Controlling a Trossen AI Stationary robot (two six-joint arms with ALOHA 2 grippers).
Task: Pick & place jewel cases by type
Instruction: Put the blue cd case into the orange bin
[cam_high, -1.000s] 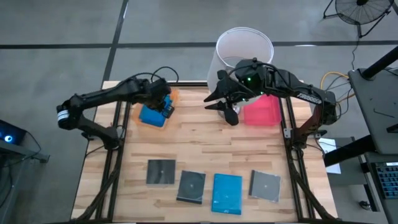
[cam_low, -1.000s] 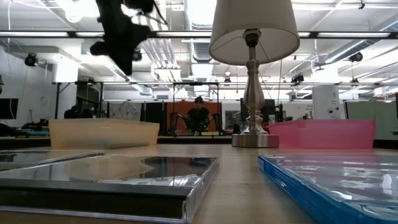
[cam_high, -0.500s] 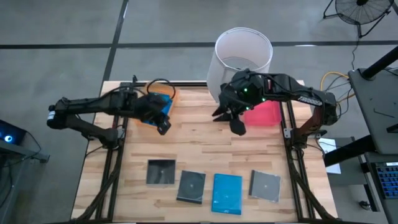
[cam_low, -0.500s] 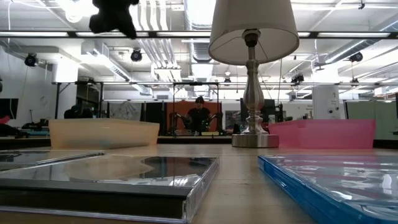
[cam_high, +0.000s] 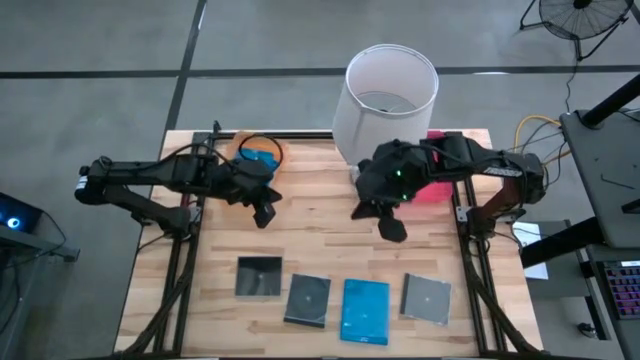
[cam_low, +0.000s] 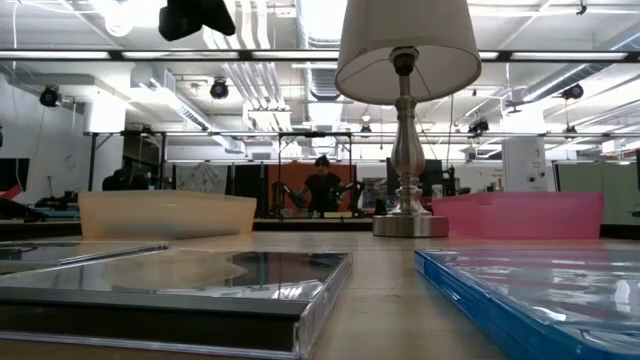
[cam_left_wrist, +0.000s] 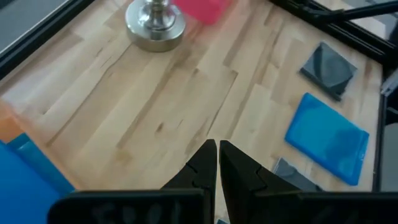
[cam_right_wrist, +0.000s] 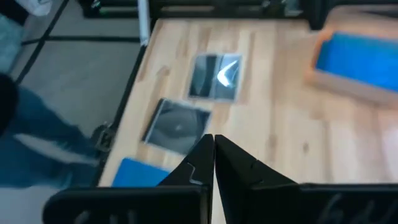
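You see four jewel cases in a row along the near edge of the wooden surface (cam_high: 320, 250): three dark square ones (cam_high: 259, 276) and one blue case (cam_high: 365, 310). A second blue case (cam_high: 258, 160) already lies in the orange tray (cam_high: 272, 150). Left claw (cam_high: 266, 214) and right claw (cam_high: 393, 228) hover above, both pinched closed and empty. The cases look light, stiff and slippery; grip one across its thin edges.

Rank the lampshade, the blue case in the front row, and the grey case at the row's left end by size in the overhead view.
1. Lampshade, clearly largest, though it stands nearer the camera.
2. Blue case.
3. Grey case, somewhat smaller than the blue one.
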